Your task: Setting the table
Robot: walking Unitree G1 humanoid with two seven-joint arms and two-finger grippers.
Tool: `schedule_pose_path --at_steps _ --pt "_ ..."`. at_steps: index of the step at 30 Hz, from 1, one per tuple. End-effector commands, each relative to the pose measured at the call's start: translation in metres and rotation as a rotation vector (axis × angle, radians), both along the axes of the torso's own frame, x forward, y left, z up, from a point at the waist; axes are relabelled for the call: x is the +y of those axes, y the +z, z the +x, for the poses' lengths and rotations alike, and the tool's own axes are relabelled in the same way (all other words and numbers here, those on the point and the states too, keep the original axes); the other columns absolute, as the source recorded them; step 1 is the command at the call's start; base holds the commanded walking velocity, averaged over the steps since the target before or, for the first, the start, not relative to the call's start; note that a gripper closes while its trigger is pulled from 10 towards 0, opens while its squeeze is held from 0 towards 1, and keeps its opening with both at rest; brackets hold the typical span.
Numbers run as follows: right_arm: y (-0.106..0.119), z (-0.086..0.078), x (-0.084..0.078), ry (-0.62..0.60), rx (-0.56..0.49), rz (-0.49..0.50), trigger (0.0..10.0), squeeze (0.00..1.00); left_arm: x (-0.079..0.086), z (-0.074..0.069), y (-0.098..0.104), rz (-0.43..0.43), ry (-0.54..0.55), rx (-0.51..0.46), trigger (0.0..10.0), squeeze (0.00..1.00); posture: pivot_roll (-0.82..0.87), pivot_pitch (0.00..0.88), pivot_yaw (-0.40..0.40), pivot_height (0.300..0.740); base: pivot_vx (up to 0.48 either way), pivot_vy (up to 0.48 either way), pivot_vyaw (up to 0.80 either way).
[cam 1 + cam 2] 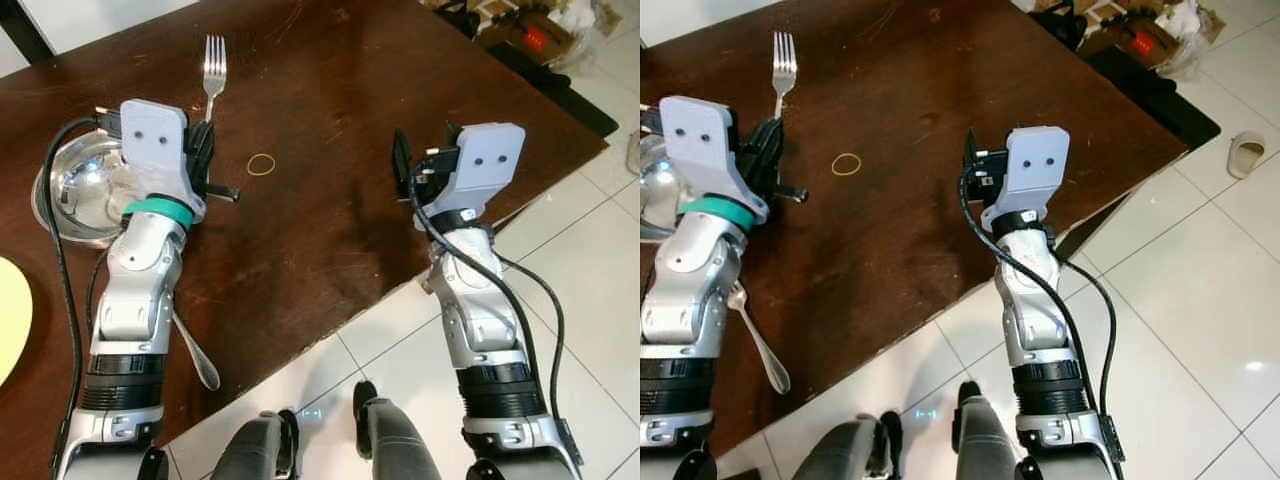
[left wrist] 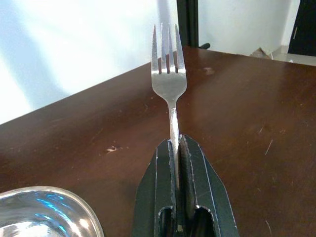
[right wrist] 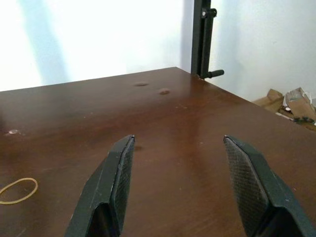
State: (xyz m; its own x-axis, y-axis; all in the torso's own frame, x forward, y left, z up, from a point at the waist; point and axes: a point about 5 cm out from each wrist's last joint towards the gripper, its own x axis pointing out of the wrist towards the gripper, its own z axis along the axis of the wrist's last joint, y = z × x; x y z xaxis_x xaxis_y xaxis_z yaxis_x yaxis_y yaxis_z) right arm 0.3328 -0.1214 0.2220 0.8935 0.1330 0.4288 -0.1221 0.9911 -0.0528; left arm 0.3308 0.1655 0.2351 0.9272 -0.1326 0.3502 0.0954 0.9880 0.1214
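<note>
Gripping: left pincer (image 2: 178, 163) has its two black fingers pressed tight on the handle of the silver metal fork (image 2: 168, 74).
Fork: it is held above the dark brown wooden worktop (image 1: 330, 230), handle between the fingers, four tines pointing away from the robot toward the far edge.
Left arm: it reaches out over the worktop on the robot's left, with a teal band at the wrist.
Right pincer (image 3: 182, 187): its fingers are spread wide apart with nothing between them, hovering over bare wood near the worktop's right corner.
Steel bowl: a shiny round metal bowl (image 1: 75, 190) sits on the worktop just beside the left wrist, on its outer side, partly hidden by the arm and a black cable.
Spoon: a silver metal spoon (image 1: 760, 345) lies on the worktop under the left forearm, its end reaching toward the near edge.
Rubber band: a thin yellow rubber band (image 1: 262, 165) lies flat on the wood between the two pincers, nearer the left one.
Yellow plate: the edge of a pale yellow round plate (image 1: 12, 320) shows at the robot's far left.
Floor: white tiles (image 1: 1200, 320) lie beyond the worktop's right edge.
</note>
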Motion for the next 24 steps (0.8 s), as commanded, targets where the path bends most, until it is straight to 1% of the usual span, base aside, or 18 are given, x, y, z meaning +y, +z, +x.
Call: schedule_pose_path --at_steps 1,3,4,6,7,12,14,19,24 --pt "0.000 0.001 0.003 0.023 -0.004 -0.024 10.0 0.00 -0.001 -0.002 -0.005 -0.007 0.010 -0.009 10.0 0.00 -0.05 0.138 0.034 0.740 0.000 0.000 0.00" --pt "0.002 0.001 0.002 0.031 -0.010 -0.038 10.0 0.00 -0.002 -0.002 -0.005 -0.017 0.015 -0.015 10.0 0.00 -0.05 0.138 0.034 0.740 0.000 0.000 0.00" --pt "0.006 0.003 0.001 0.038 -0.016 -0.052 10.0 0.00 -0.003 -0.001 -0.005 -0.029 0.021 -0.023 10.0 0.00 -0.06 0.128 0.012 0.740 0.000 0.000 0.00" --pt "0.008 0.003 0.000 0.040 -0.021 -0.061 10.0 0.00 -0.005 0.000 -0.005 -0.038 0.026 -0.032 10.0 0.00 -0.06 0.120 0.002 0.740 0.000 0.000 0.00" --pt "0.010 0.004 -0.002 0.043 -0.027 -0.070 10.0 0.00 -0.007 0.002 -0.004 -0.046 0.027 -0.040 10.0 0.00 -0.07 0.101 -0.012 0.740 0.000 0.000 0.00" --pt "0.015 0.006 -0.004 0.048 -0.044 -0.086 10.0 0.00 -0.012 0.005 0.000 -0.051 0.021 -0.066 10.0 0.00 -0.07 0.086 -0.014 0.740 0.000 0.000 0.00" --pt "0.017 0.008 -0.004 0.047 -0.052 -0.085 10.0 0.00 -0.014 0.007 0.005 -0.047 0.016 -0.083 10.0 0.00 -0.07 0.066 0.004 0.740 0.000 0.000 0.00" --pt "0.016 0.010 0.001 0.052 -0.057 -0.071 10.0 0.00 -0.014 0.009 0.014 -0.030 0.006 -0.111 10.0 0.00 -0.07 0.059 0.028 0.740 0.000 0.000 0.00" --pt "0.013 0.009 0.005 0.060 -0.055 -0.059 10.0 0.00 -0.012 0.011 0.019 -0.019 0.003 -0.129 10.0 0.00 -0.07 0.051 0.043 0.740 -0.296 0.000 0.00"
